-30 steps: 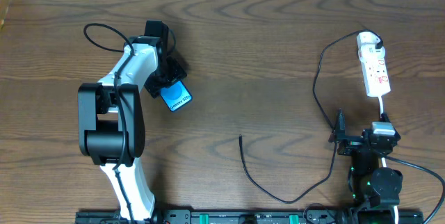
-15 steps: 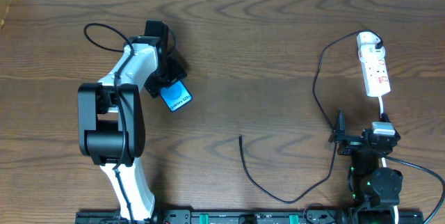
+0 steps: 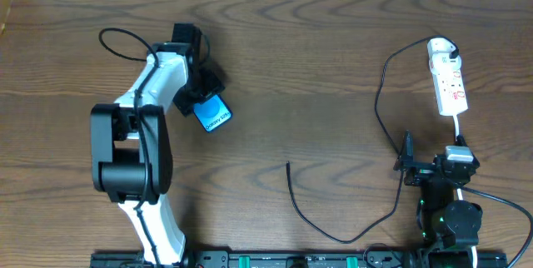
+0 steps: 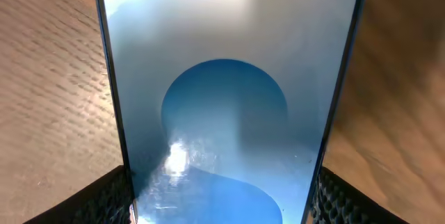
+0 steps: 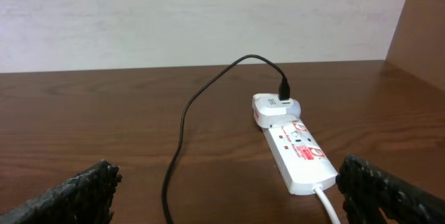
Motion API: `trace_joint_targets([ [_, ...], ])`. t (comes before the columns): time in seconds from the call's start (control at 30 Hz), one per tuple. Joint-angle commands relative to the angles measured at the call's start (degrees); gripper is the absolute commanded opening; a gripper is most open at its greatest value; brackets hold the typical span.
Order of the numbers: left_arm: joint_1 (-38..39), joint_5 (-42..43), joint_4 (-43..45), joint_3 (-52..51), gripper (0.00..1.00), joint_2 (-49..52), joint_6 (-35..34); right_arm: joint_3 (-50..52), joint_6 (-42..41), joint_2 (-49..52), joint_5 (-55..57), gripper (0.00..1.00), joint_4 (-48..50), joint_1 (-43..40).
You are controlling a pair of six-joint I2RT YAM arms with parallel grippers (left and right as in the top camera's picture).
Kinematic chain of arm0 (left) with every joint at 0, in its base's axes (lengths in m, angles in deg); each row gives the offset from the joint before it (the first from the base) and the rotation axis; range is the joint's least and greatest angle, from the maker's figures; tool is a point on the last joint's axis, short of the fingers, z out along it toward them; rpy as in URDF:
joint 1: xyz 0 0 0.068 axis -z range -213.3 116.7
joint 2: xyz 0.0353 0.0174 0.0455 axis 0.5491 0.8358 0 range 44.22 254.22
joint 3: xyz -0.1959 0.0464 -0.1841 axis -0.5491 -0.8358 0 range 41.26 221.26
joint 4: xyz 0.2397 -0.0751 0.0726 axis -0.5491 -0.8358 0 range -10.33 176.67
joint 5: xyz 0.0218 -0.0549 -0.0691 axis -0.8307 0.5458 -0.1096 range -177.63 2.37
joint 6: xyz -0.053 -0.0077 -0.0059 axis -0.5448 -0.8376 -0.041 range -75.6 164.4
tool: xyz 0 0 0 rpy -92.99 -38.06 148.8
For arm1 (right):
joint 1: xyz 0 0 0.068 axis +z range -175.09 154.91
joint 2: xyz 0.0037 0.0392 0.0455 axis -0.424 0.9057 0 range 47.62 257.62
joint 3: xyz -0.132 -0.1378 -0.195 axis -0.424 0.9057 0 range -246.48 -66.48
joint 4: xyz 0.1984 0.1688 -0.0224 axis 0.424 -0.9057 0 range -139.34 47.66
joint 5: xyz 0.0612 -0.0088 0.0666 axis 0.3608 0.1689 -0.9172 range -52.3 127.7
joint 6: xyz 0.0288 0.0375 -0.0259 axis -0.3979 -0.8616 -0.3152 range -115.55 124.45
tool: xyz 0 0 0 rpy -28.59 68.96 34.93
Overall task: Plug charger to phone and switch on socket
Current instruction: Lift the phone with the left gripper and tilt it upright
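The phone (image 3: 214, 116), blue screen up, is gripped at one end by my left gripper (image 3: 200, 97) at the table's left. In the left wrist view the phone (image 4: 226, 106) fills the frame between the two finger pads (image 4: 222, 203). The charger's thin black cable (image 3: 379, 110) runs from its white adapter (image 3: 443, 49), which sits in the far end of the socket (image 3: 451, 86), and loops down to a free plug tip (image 3: 288, 165) at mid table. My right gripper (image 3: 433, 156) is open and empty just before the socket (image 5: 295, 151), with the cable (image 5: 182, 123) on the table beyond its fingers (image 5: 236, 196).
The socket's white cord (image 3: 459, 126) runs back under my right arm. A thicker black cable (image 3: 121, 39) loops behind the left arm. A pale wall edges the table's far side (image 5: 208, 15).
The left arm's body has shifted slightly to the left and the phone has edged a little to the right. The right arm, cable and socket have not moved.
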Motion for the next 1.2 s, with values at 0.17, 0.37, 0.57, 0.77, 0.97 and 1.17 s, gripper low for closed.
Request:
trace_joint_targets([
  [0.17, 0.0, 0.6, -1.1, -0.1, 0.08, -6.4, 0.3, 0.0, 0.9, -0.5, 0.0, 0.99, -0.2, 0.6],
  [0.37, 0.0, 5.4, -0.7, 0.0, 0.08, -8.5, 0.3, 0.0, 0.9, -0.5, 0.0, 0.99, -0.2, 0.6],
  [0.57, 0.0, 17.0, 2.3, 0.0, 0.07, -9.7, -0.2, 0.0, 0.9, -0.5, 0.0, 0.99, -0.2, 0.6],
  [0.77, 0.0, 32.3, 7.2, 0.0, 0.08, -9.9, -5.2, 0.0, 0.9, -0.5, 0.0, 0.99, -0.2, 0.6],
  [0.97, -0.2, 44.2, 12.2, 0.0, 0.08, -9.9, -11.8, 0.0, 0.9, -0.5, 0.0, 0.99, -0.2, 0.6],
  [1.17, -1.3, 57.2, 17.0, 0.0, 0.07, -9.9, -20.8, 0.0, 0.9, -0.5, 0.0, 0.99, -0.2, 0.6],
])
